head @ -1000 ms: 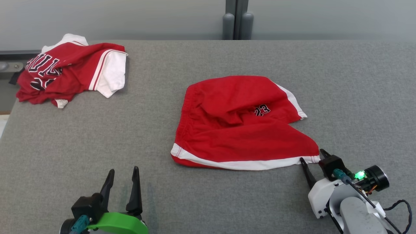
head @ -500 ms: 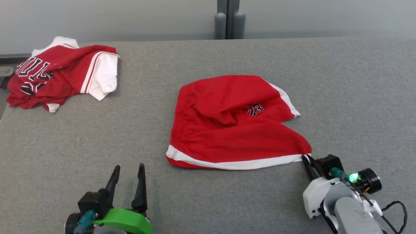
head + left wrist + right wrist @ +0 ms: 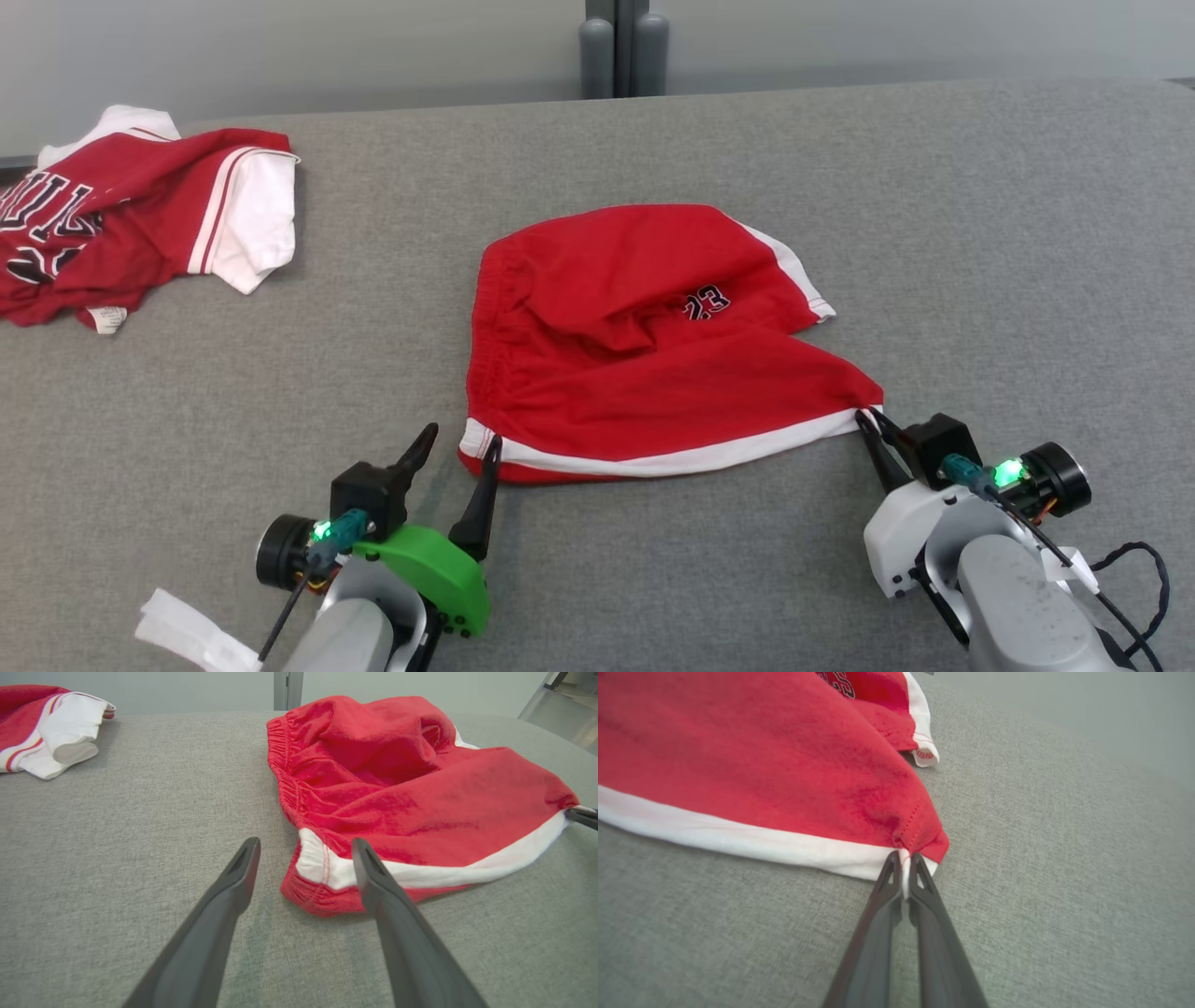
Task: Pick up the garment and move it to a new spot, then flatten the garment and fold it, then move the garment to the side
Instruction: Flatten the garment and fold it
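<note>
**Garment and grasp points.** The garment (image 3: 653, 355) is a pair of red shorts with a white hem band (image 3: 672, 459). It lies rumpled near the middle of the grey table (image 3: 980, 233), with the elastic waist toward the robot's left and the hem band along the near side.

The right gripper (image 3: 873, 425) is pinched tight on the hem's right-hand corner; the right wrist view shows white cloth nipped between the fingertips. The left gripper (image 3: 462, 435) stands wide open and low over the table, one finger on either side of the hem's left-hand corner. Whether it touches the cloth cannot be told.

**Step in hand, as judged:** the second grasp, which gives the shorts a hold at both near corners.
- The left gripper should ease forward until the corner sits well inside the jaws.
- It should close on the white band and on the red fold beneath it. A bite on one layer alone would let the lower layer drag.
- A grip as deep as the right-hand one, followed by an even lift of both arms, should keep the hem taut and level.

**Writing.** The upper leg panel carries the number "23" (image 3: 707, 302) in black with a pale outline. Well apart, at the table's far left, lies a red-and-white jersey (image 3: 187, 215). Its black block letters are partly folded under and cut by the frame edge, so no whole word can be read. The small white tag (image 3: 107, 319) at its near edge is too small to read.
</note>
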{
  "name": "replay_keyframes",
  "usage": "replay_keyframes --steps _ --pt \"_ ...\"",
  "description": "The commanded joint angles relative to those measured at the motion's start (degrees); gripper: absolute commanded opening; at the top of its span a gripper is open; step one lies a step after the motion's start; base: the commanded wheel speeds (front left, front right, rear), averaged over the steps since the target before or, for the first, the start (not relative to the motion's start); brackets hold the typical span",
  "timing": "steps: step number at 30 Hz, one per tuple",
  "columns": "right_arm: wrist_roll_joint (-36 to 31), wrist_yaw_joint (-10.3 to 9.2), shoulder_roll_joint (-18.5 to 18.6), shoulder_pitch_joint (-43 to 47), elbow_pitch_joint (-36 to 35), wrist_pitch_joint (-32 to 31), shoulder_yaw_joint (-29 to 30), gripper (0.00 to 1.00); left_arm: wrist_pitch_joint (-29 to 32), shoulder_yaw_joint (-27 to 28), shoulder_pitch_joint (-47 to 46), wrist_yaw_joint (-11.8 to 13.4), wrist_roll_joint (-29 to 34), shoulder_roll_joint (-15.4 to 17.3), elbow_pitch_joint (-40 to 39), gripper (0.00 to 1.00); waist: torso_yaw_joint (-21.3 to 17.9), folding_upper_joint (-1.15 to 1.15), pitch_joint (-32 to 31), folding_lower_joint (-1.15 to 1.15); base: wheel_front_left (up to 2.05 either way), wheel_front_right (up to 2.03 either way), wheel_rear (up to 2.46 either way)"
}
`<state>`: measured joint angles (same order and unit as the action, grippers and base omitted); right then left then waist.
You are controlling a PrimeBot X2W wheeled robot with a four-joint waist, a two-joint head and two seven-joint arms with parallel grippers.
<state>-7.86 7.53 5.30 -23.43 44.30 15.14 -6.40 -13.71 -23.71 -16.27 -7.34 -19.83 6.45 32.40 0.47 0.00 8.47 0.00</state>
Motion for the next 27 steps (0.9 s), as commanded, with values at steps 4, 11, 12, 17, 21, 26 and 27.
replay_keyframes --steps 4,11,12,17,21,26,27 --pt "0.7 -0.08 0.3 -0.9 0.2 0.0 -1.1 0.0 2.1 -4.1 -3.5 -0.2 -2.9 2.2 2.7 1.0 -0.9 0.0 0.8 0.0 0.0 0.0 0.0" --pt "1.2 -0.08 0.1 -0.4 -0.2 0.0 -1.6 0.0 3.3 -11.7 -5.8 -0.2 -8.5 5.6 3.7 0.14 -1.9 0.0 0.4 0.0 0.0 0.0 0.0" --pt "1.2 -0.08 0.0 -0.3 -0.2 0.0 -1.6 0.0 3.1 -12.1 -5.9 -0.2 -8.8 5.7 3.8 0.07 -1.9 0.0 0.3 0.0 0.0 0.0 0.0" --pt "1.4 -0.08 -0.1 -0.1 -0.5 0.0 -1.9 0.0 1.8 -13.4 -6.5 -0.2 -10.4 6.4 3.7 0.0 -2.4 0.0 -0.3 0.0 0.0 0.0 0.0" --pt "2.8 -0.08 0.0 -0.3 -1.4 0.0 -1.9 0.0 0.3 -11.8 -6.1 -0.2 -12.7 6.5 1.7 0.0 -2.6 0.0 -1.2 0.0 0.0 0.0 0.0" --pt "9.9 -0.08 -0.1 -2.2 -3.9 0.0 -2.7 0.0 -0.5 -10.2 -5.6 -0.2 -15.3 8.7 -4.4 0.0 -3.2 0.0 -3.1 0.0 0.0 0.0 0.0" --pt "11.0 -0.08 0.3 -2.7 -4.7 0.0 -3.1 0.0 -0.5 -10.1 -5.6 -0.2 -15.6 9.2 -5.7 0.0 -3.4 0.0 -3.5 0.0 0.0 0.0 0.0"
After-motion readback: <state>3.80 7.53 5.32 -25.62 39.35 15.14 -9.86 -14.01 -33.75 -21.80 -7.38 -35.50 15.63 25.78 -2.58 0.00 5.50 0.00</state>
